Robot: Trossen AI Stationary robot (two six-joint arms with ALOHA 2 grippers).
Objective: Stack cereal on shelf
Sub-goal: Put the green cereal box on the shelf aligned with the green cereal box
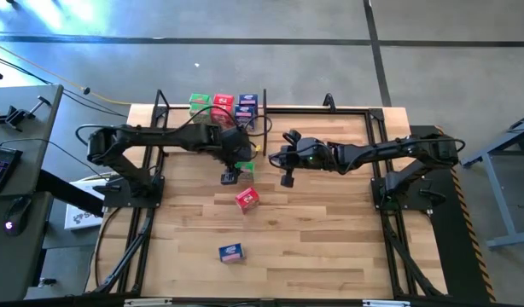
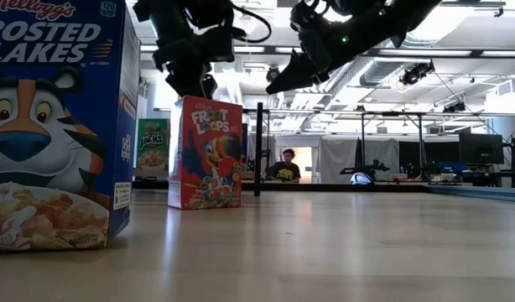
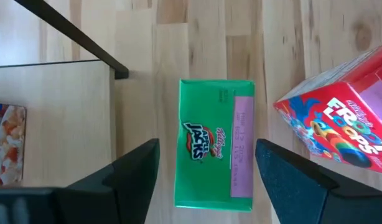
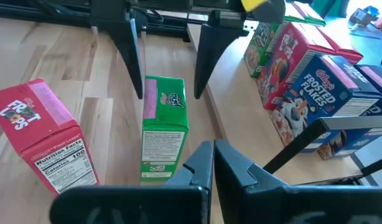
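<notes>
Several cereal boxes already stand on the shelf (image 1: pixel 260 128) at the counter's (image 1: pixel 330 247) far edge, two green, two red and two blue ones packed close (image 1: pixel 224 106). Still loose on the counter are the green box (image 3: pixel 214 143), a red box (image 1: pixel 247 199) nearer the middle and a blue box (image 1: pixel 231 252) well toward the front edge, so the job looks more than half done. The left gripper (image 3: pixel 206 171) hangs directly over the green box, fingers (image 3: pixel 136 171) spread wide to either side and not touching it, so the box stands free. It stands just in front of the shelf, upright on its end with its long axis vertical and its narrow top flap facing up. The red box beside it also stands upright, turned at an angle. The right gripper (image 1: pixel 287 158) hovers near the middle of the counter, fingers pressed together and empty, pointing toward the green box.
</notes>
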